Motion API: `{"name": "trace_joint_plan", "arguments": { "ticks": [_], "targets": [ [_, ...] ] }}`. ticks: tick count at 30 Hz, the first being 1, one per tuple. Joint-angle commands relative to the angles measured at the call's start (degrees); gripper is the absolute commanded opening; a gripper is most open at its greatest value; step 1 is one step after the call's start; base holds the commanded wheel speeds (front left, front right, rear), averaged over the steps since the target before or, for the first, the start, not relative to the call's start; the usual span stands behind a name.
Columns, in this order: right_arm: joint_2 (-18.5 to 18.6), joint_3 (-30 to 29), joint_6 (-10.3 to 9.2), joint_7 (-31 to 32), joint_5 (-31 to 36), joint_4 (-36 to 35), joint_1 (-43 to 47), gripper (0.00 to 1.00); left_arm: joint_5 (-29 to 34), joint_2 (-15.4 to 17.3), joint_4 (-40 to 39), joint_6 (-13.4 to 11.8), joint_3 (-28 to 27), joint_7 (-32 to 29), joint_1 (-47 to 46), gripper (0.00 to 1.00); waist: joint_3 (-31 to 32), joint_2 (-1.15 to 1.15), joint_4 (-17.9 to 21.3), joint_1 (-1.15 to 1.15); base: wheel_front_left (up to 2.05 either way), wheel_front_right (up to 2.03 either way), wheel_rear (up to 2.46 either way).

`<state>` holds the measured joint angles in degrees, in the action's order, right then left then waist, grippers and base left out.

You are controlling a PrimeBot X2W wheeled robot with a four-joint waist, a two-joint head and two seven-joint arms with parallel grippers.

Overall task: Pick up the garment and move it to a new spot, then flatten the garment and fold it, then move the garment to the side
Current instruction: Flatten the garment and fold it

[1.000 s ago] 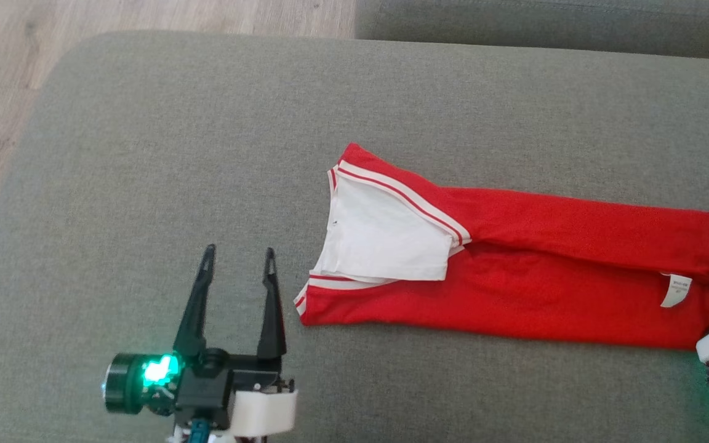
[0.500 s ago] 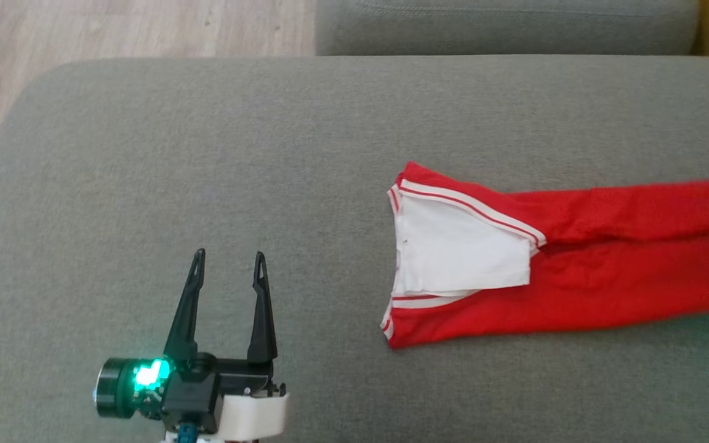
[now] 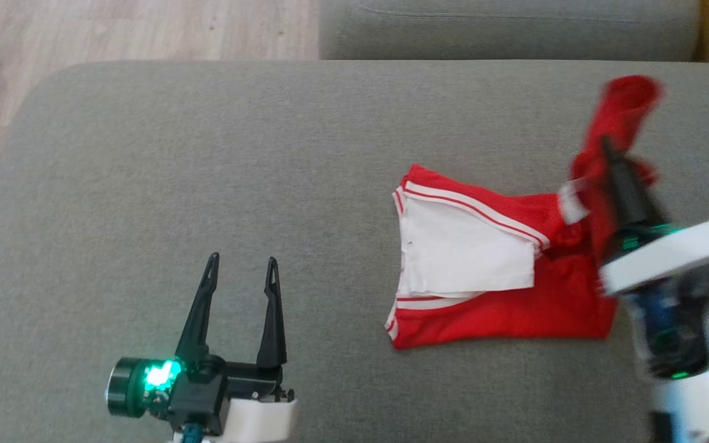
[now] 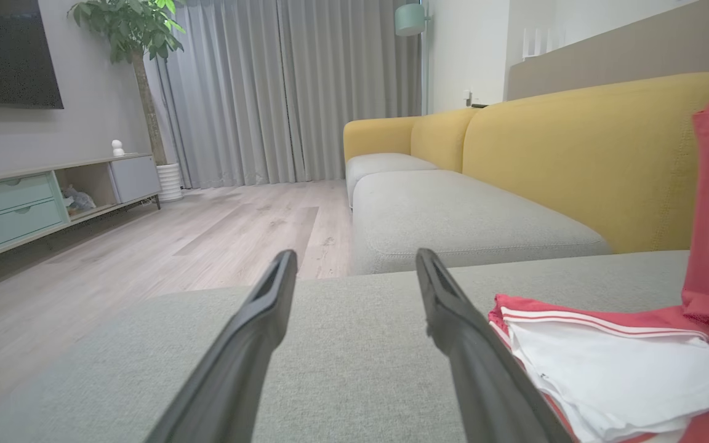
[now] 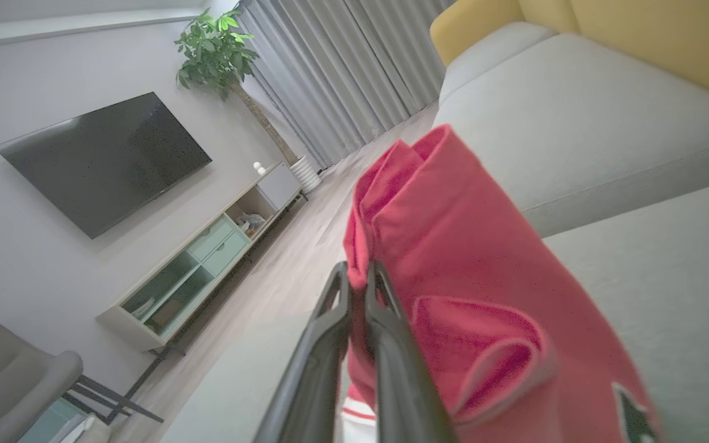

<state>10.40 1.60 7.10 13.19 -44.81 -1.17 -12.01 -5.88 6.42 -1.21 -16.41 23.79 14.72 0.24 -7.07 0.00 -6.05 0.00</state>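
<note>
Red garment (image 3: 502, 320), one end aloft in your right gripper's (image 5: 357, 274) tight pinch; your left gripper (image 3: 242, 261) wide, empty.

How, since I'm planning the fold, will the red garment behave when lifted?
Probably floppy: the red garment sags from the right hand while its striped end lies on the sofa cushion. Likely light: a fingertip pinch lifts it. The white layer may slip.

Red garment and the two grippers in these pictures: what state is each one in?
garment: folded end lying flat on the grey cushion, other end raised off it in the right gripper.
right gripper: shut on the garment.
left gripper: open, empty, apart from the garment.
</note>
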Motion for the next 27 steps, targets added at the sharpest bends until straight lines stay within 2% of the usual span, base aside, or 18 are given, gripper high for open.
{"name": "trace_joint_plan", "arguments": {
  "ticks": [1, 3, 5, 7, 11, 18, 19, 20, 24, 27],
  "targets": [
    [-2.65, 1.55, 0.39, 1.14, 2.21, -2.54, 0.22, 0.0, 0.77, -0.63, -1.4, 0.35, -2.3, 0.28, -1.58, 1.0, -0.24, 0.0, -1.0, 0.0, 0.0, 0.0, 0.0],
    [-5.87, 2.65, 0.39, 2.25, 4.59, -2.39, 1.41, 0.0, 0.94, -0.93, -1.12, 0.87, -2.39, 0.28, -1.68, 1.0, -0.38, 0.0, -2.01, 0.0, 0.0, 0.0, 0.0],
    [-7.13, 3.64, 0.39, 2.23, 5.85, -1.49, 2.89, 0.0, 0.98, -1.28, -0.81, 1.19, -2.58, 0.28, -1.67, 1.0, -0.41, 0.0, -2.91, 0.0, 0.0, 0.0, 0.0],
    [-7.44, 5.25, 0.39, 1.13, 5.97, 0.02, 4.33, 0.0, 0.94, -1.6, -0.53, 1.57, -2.69, 0.28, -1.52, 1.0, -0.44, 0.0, -3.71, 0.0, 0.0, 0.0, 0.0],
    [-7.49, 11.81, 0.39, -3.84, 2.19, 3.77, 5.07, 0.0, 1.18, -2.1, -0.3, 2.15, -2.88, 0.28, -1.33, 1.0, -0.53, 0.0, -4.39, 0.0, 0.0, 0.0, 0.0],
    [-7.51, 19.1, 0.39, -11.4, -0.35, 13.78, -0.9, 0.0, 1.5, -2.84, 0.25, 3.23, -2.48, 0.28, -2.38, 1.0, -1.08, 0.0, -5.17, 0.0, 0.0, 0.0, 0.0],
    [-7.51, 19.85, 0.39, -12.32, -0.93, 15.07, -1.95, 0.54, 1.53, -2.9, 0.17, 3.33, -2.48, 0.28, -2.56, 1.0, -1.27, 0.0, -5.28, 0.0, 0.0, 0.0, 0.0],
    [-7.51, 20.28, 0.39, -13.63, -1.75, 16.2, -2.9, 1.0, 1.57, -2.96, 0.11, 3.42, -2.52, 0.28, -2.7, 1.0, -1.41, 0.0, -5.37, 0.0, 0.0, 0.0, 0.0],
    [-7.51, 21.7, 0.39, -17.76, -4.72, 18.86, -5.67, 1.0, 1.61, -3.14, 0.08, 3.67, -2.84, 0.28, -2.77, 1.0, -1.59, 0.0, -5.64, 0.0, 0.0, 0.0, 0.0],
    [-7.51, 19.92, 0.39, -19.0, -4.09, 19.38, -6.54, 1.0, 1.65, -3.22, 0.05, 3.64, -3.32, 0.28, -2.47, 1.0, -1.27, 0.0, -5.59, 0.0, 0.0, 0.0, 0.0]
  ]
}}
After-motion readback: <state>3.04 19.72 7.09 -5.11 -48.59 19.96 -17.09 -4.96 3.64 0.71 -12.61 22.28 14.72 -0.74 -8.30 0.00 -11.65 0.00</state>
